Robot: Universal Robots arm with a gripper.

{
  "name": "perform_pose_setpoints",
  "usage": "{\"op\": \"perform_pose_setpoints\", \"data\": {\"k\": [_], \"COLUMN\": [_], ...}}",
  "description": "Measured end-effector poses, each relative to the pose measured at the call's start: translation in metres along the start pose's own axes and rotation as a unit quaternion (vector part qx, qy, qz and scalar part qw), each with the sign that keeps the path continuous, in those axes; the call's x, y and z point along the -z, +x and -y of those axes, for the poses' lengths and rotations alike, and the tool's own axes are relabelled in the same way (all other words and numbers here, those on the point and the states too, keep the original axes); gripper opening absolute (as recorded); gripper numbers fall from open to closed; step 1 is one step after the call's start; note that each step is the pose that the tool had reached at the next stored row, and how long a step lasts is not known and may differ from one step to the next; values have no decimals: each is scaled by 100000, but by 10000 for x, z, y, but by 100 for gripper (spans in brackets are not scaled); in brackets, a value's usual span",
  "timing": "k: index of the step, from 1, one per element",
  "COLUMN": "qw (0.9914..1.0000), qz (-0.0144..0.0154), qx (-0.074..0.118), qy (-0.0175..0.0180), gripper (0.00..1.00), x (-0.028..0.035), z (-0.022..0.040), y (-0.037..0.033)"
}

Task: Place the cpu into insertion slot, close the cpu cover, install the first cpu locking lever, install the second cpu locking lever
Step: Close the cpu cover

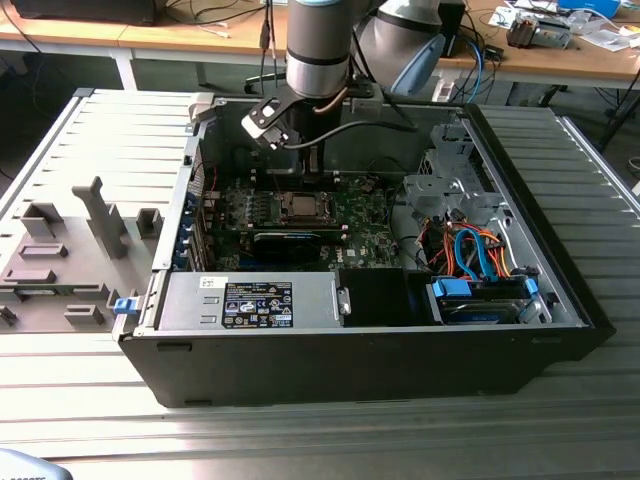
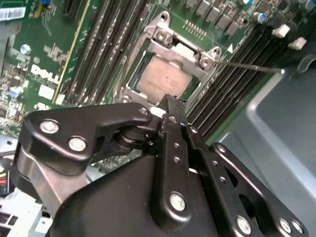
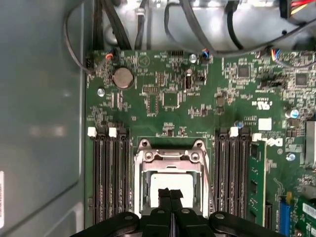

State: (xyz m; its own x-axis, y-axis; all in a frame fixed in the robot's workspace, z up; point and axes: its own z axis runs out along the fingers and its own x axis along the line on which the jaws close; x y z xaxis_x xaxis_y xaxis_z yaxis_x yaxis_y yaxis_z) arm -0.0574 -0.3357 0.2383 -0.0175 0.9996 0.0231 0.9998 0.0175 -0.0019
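The cpu lies in the insertion slot on the green motherboard, its pale metal face up. The silver cpu cover lies flat around it, and the chip shows through the cover's window in both wrist views. A thin metal locking lever sticks out sideways from the socket's corner over the memory slots. My gripper hangs just above the near edge of the chip, fingers pressed together with nothing between them. In the exterior view the gripper reaches down into the case above the socket.
Black memory slots flank the socket on both sides. A black expansion card lies in front of it. A drive cage with orange and blue cables fills the case's right side, and the case's walls rise all around.
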Motion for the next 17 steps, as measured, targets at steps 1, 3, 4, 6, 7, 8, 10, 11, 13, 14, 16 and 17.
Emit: {"op": "perform_pose_setpoints", "data": {"k": [1, 3, 4, 6, 7, 8, 10, 11, 13, 14, 16, 17], "qw": [100000, 100000, 100000, 99999, 99999, 99999, 99999, 99999, 99998, 99998, 99999, 99998], "qz": [2, -4, -3, -10, -8, -14, -8, -8, -6, -7, -6, 12], "qx": [8, 4, 5, 0, -7, -3, 15, 24, 34, 36, 36, 37], "qy": [65, 119, 207, 415, 513, 536, 545, 544, 547, 547, 546, 555], "gripper": [11, 11, 11, 11, 11, 11, 11, 11, 11, 11, 11, 11], "x": [-29, -73, -107, -137, -166, -201, -231, -253, -275, -287, -316, -327], "z": [27, 78, 108, 116, 117, 119, 131, 154, 180, 191, 212, 219], "y": [0, 0, -1, -1, -2, -2, -3, -3, -3, -3, -4, -5]}}
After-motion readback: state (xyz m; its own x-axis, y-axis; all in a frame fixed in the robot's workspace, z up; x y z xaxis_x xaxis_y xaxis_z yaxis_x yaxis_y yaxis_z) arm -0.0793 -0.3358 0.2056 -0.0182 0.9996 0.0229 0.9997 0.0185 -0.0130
